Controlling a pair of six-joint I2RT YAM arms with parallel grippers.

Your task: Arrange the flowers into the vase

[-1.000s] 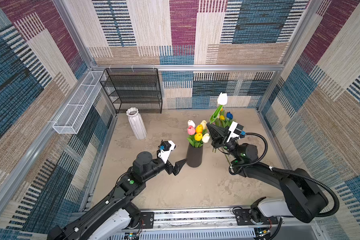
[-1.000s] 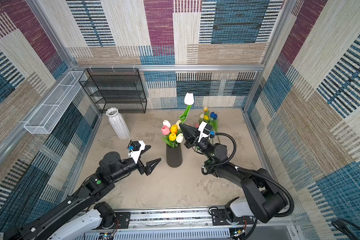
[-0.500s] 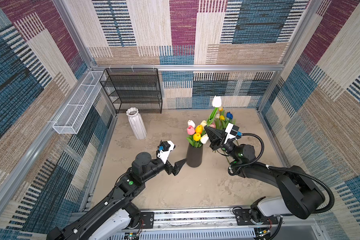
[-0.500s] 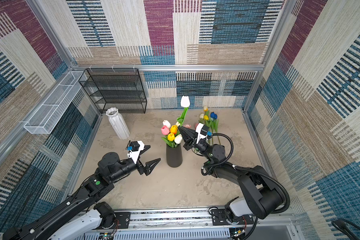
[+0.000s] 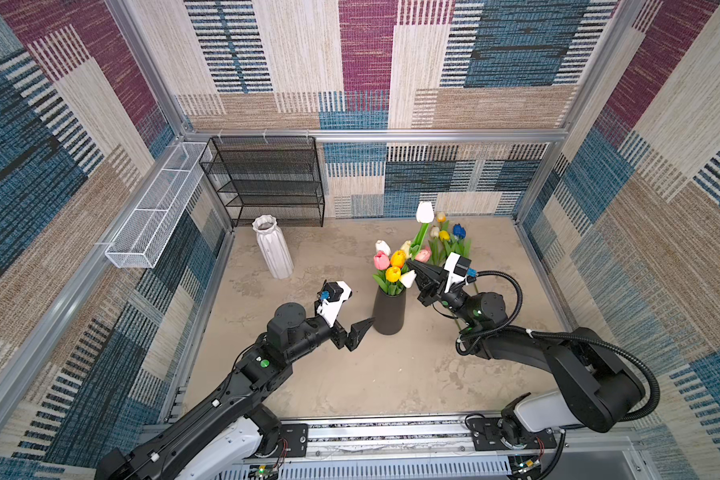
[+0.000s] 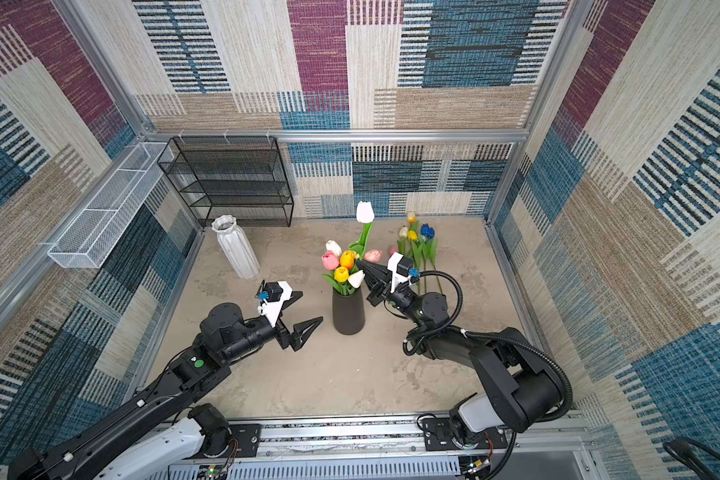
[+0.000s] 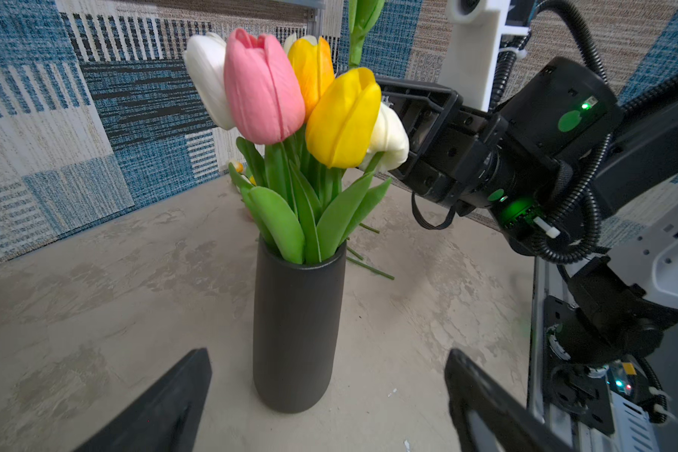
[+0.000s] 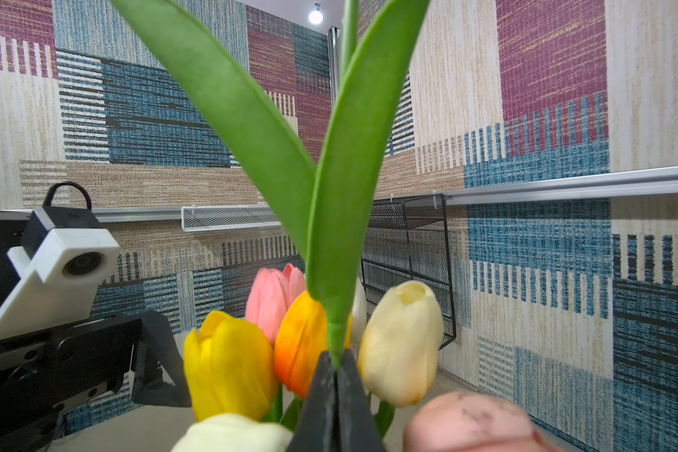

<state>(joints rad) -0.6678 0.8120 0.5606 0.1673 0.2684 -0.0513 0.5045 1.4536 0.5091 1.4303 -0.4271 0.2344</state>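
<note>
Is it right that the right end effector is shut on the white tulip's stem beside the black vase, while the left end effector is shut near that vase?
Not quite: the left end effector is open, its fingers spread before the black vase, as the left wrist view shows. The right end effector is shut on the white tulip's stem beside the vase.

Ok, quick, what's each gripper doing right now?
Left gripper: open, empty, fingers pointing at the black vase.
Right gripper: shut on the white tulip, gripping its stem.
</note>
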